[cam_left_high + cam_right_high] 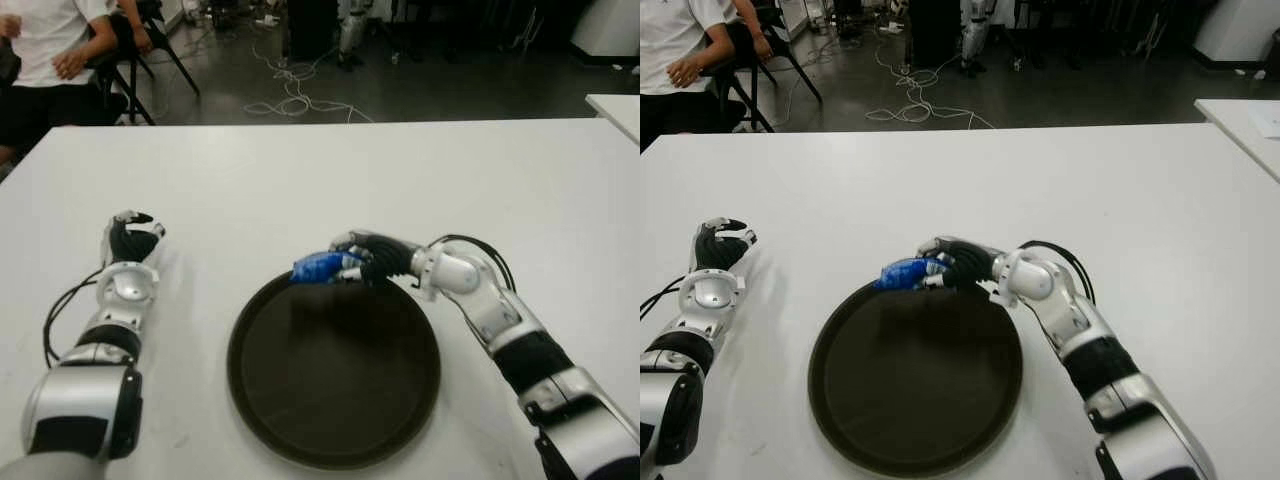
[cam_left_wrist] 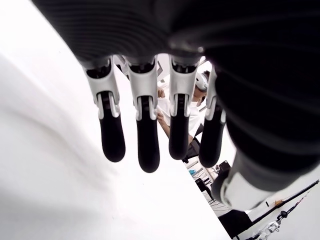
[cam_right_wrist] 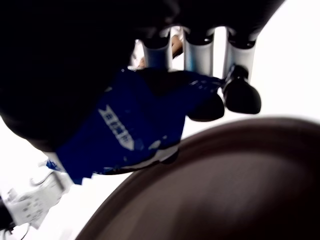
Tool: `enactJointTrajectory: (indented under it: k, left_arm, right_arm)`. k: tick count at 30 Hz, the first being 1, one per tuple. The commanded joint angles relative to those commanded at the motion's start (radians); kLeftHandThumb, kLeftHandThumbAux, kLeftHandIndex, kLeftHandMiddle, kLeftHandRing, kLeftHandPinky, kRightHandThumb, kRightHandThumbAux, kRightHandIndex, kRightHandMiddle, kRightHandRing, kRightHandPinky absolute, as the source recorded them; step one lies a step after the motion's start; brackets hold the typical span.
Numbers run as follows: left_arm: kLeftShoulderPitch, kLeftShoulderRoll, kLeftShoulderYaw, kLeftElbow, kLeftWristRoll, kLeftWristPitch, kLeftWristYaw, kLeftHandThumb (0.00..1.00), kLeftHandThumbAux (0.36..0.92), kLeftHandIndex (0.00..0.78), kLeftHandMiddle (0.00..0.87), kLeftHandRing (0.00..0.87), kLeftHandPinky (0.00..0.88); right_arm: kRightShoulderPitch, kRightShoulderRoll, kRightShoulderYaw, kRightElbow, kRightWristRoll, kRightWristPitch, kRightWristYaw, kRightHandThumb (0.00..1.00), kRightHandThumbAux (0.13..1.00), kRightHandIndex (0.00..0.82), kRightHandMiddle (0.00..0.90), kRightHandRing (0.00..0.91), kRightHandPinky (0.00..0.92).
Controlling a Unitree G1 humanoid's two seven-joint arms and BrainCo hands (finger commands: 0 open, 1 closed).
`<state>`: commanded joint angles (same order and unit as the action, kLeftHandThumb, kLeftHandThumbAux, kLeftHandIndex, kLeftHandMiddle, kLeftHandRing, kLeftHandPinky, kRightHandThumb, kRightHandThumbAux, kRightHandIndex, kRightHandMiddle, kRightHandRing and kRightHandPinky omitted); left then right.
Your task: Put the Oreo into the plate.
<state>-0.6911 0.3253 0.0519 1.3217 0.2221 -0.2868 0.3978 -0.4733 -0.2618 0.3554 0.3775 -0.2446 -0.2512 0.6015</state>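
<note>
We note the right hand (image 1: 350, 263) clamped on the blue Oreo (image 1: 318, 267) packet over the plate (image 1: 334, 440) rim at 12 o'clock, release pending, while the left hand (image 1: 130, 240), fingers relaxed, idles at the plate's 9 o'clock above the bench (image 1: 300, 180).

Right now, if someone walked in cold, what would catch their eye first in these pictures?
First the blue Oreo packet, gripped in the right hand at the far rim of the round dark plate in the middle of the white table. The left hand shows off to the plate's left, fingers extended and holding nothing. A seated person is beyond the table's far left corner.
</note>
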Motion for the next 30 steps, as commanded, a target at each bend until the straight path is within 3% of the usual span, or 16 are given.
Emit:
enactJointTrajectory:
  k: [30]
  left_arm:
    - [-0.004,-0.003,0.001,0.0,-0.002,0.011,-0.007,0.679,0.719,0.399,0.282,0.322,0.356]
  right_arm:
    - [0.014,-0.011,0.011,-0.012,-0.04,-0.07,-0.049,0.721,0.711,0.44,0.854,0.842,0.833]
